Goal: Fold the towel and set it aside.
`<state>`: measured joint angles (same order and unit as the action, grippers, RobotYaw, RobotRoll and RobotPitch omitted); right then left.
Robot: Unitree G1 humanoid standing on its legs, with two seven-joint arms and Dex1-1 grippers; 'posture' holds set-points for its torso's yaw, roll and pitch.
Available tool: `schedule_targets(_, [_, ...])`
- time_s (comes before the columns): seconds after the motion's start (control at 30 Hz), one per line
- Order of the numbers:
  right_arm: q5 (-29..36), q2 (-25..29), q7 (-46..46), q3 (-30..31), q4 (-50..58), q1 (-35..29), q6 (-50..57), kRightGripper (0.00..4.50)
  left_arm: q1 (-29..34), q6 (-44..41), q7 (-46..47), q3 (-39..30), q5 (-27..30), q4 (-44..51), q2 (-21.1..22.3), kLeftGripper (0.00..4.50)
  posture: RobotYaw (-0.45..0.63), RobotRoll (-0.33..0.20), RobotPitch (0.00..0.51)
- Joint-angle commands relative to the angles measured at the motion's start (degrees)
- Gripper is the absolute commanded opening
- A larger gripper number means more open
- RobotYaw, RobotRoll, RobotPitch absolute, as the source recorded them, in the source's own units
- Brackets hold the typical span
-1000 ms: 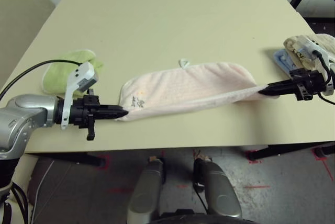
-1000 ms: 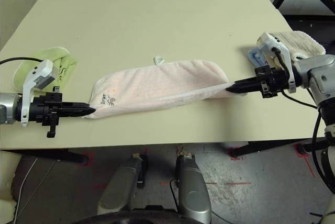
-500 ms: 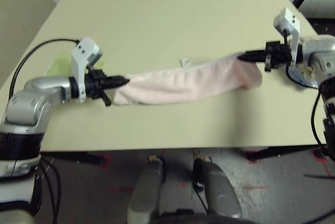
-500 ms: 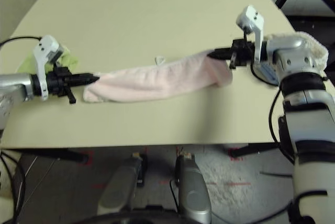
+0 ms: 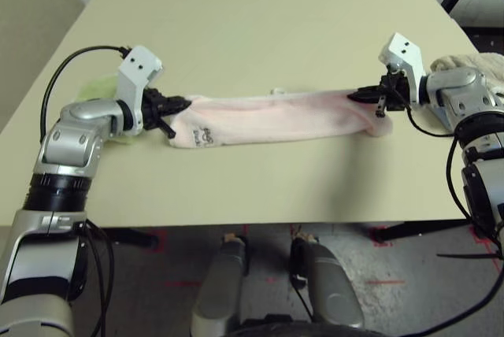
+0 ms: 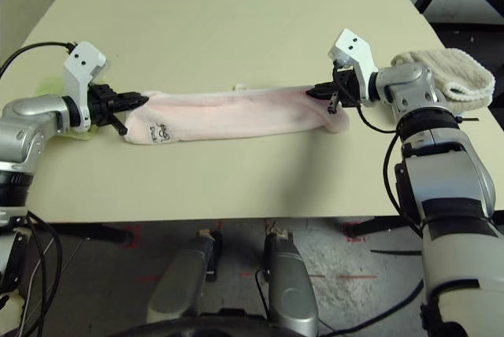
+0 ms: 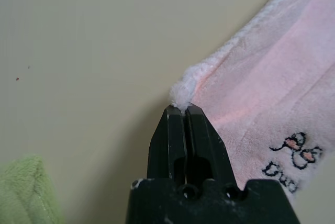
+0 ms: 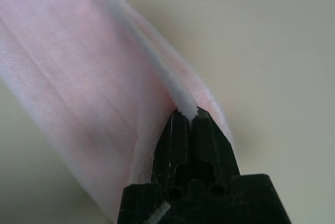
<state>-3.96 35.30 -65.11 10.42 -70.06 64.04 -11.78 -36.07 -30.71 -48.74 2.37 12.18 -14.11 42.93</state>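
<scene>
One pink towel (image 5: 276, 116) was stretched in a narrow folded band across the near middle of the table (image 5: 260, 22), pinched at its left end by the left gripper (image 5: 183, 104) and at its right end by the right gripper (image 5: 356, 97). One green towel (image 7: 23, 192) was seen at the left, one beige towel (image 6: 445, 73) at the right edge.

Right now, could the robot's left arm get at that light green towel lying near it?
Probably not yet: the light green towel lies just beside the left gripper, nothing between them, but that gripper is shut on the pale pink terry towel.
</scene>
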Motion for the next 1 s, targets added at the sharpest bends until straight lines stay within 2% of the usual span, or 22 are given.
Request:
schedule_targets(0.03, [-2.7, 0.0, 3.1, 0.0, -1.6, 0.4, -1.7, 0.27, -0.8, 1.5, 0.2, 0.7, -1.7, -1.4, -0.8, 0.00, 0.14, 0.000, 0.167])
schedule_targets(0.07, [-3.0, 0.0, 3.8, -0.2, -1.8, 0.5, -1.9, 0.57, -0.8, 1.7, 0.4, 0.7, -1.9, -1.5, -1.0, 0.00, 0.14, 0.000, 0.169])
schedule_targets(0.17, [-3.0, -0.1, 4.9, -1.1, -2.0, 1.1, -2.0, 1.51, -0.9, 2.1, 1.7, 0.4, -3.0, -2.0, -1.6, 0.73, 0.14, 0.000, 0.170])
schedule_targets(0.37, [-1.2, 0.9, 5.2, -4.6, -2.5, 4.0, -1.0, 3.75, -0.5, 0.3, 1.9, -0.7, -2.8, 0.6, -1.1, 2.96, 0.14, 0.000, 0.175])
schedule_targets(0.4, [-0.8, 1.2, 5.2, -5.3, -2.6, 4.6, -0.8, 4.22, -0.3, -0.4, 1.8, -1.0, -2.6, 1.7, -0.8, 3.46, 0.14, 0.000, 0.175])
schedule_targets(0.43, [-0.6, 1.7, 5.7, -6.2, -2.6, 5.5, -0.9, 4.50, 0.0, -1.1, 1.6, -1.3, -2.3, 3.1, -0.4, 3.85, 0.14, 0.000, 0.175])
schedule_targets(0.5, [-0.3, 2.7, 7.4, -7.7, -2.8, 7.0, -1.4, 4.50, 0.5, -2.6, 1.6, -2.0, -1.7, 5.8, 0.1, 4.46, 0.14, 0.000, 0.175])
schedule_targets(0.77, [2.9, 5.5, 6.5, -13.2, -2.6, 8.8, 5.3, 4.50, 3.7, -6.3, 0.0, -4.5, 2.6, 16.3, 0.0, 4.46, 0.14, 0.000, 0.174])
schedule_targets(1.0, [0.6, 4.4, -0.5, -10.4, -0.9, 3.8, 5.4, 4.50, 5.1, -6.1, 0.8, -3.4, 3.2, 17.3, -0.9, 4.46, 0.12, 0.000, 0.173])
